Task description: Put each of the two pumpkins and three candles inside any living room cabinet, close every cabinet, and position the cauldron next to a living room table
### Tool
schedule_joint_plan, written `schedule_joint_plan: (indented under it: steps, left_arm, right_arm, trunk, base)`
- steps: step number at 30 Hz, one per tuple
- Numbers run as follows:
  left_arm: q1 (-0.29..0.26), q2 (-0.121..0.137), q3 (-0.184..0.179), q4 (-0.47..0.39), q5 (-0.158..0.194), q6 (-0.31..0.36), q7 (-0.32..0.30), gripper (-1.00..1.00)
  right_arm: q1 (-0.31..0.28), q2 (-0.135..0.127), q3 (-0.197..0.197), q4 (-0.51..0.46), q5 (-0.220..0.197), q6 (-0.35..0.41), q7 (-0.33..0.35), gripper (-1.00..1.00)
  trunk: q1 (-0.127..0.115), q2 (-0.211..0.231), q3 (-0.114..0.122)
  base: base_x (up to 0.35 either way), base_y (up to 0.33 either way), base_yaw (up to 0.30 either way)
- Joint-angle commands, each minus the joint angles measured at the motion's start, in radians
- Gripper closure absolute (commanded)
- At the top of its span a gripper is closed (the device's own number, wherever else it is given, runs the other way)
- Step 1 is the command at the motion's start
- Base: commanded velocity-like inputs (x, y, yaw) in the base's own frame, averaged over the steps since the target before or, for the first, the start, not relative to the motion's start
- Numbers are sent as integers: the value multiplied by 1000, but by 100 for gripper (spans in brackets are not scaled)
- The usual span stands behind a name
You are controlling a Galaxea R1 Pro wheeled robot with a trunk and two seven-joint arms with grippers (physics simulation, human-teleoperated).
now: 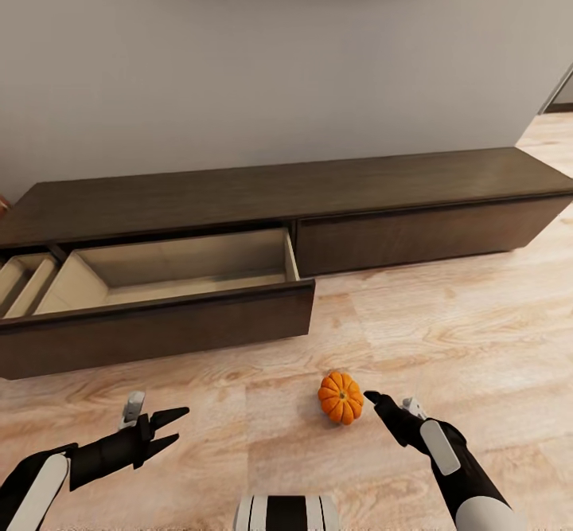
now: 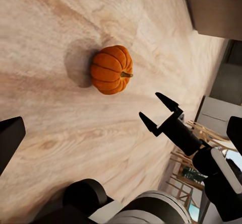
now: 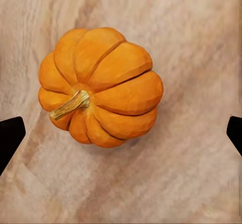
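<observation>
On the wooden floor (image 1: pixel 446 332), at about 4 o'clock from the open drawer (image 1: pixel 171 276), one pumpkin (image 1: pixel 341 397) sits upright with its stem up, not yet lifted. Your right claw (image 1: pixel 380 400) hangs just beside it at its 3 o'clock, fingers apart; its wrist camera looks straight down on the pumpkin, with a dark fingertip (image 3: pixel 10 136) showing at either side and no contact yet. Your left claw (image 1: pixel 169 429) waits well apart at the pumpkin's 9 o'clock, also spread and empty.

Judging by what lies here, you're early in the job. The cabinet (image 1: pixel 318 189) along the wall has its middle drawer pulled out, and what you can see of its pale inside holds nothing. At 9 o'clock from it another compartment (image 1: pixel 20 280) stands open too. The drawer front (image 1: pixel 422 232) at 3 o'clock is shut.

So nothing is stowed as far as these views tell. This pumpkin likely comes first: grasp it, lift it, set it in the open drawer. After that you still have the second pumpkin, three candles, closing every drawer, and moving the cauldron beside a table.
</observation>
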Motion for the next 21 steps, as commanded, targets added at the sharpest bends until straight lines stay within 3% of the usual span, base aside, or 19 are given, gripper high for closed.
schedule_joint_plan:
  steps: [1, 4, 7, 10, 15, 21]
  left_arm:
    - [0, 0, 1, 0, 1, 0, 0, -100]
    - [0, 1, 4, -2, 0, 0, 0, -100]
    - [0, 2, 5, -3, 0, 0, 0, -100]
    - [0, 2, 6, -3, 1, -1, 0, -100]
    - [0, 1, 6, -4, 0, -2, 0, -100]
    - [0, 2, 6, -4, 0, -2, 0, -100]
  right_arm:
    - [0, 0, 1, 0, 0, 0, 1, -100]
    - [0, 0, 2, 0, 1, 1, 41, -100]
    - [6, -3, 1, 1, 4, -1, 156, -100]
    - [8, -12, 0, 1, 6, -2, 199, -100]
    - [9, -27, -2, 0, 3, 1, 224, -100]
    - [9, -36, -1, -2, 3, 0, 227, -100]
  trunk:
    - [0, 0, -4]
    - [2, -1, -16]
    - [2, -1, -19]
    - [2, -1, -19]
    - [2, -1, -19]
    - [2, -1, -19]
  base:
    - [0, 0, 0]
    - [0, 0, 0]
    - [0, 0, 0]
    - [0, 0, 0]
    - [0, -24, 0]
    - [0, -251, 0]
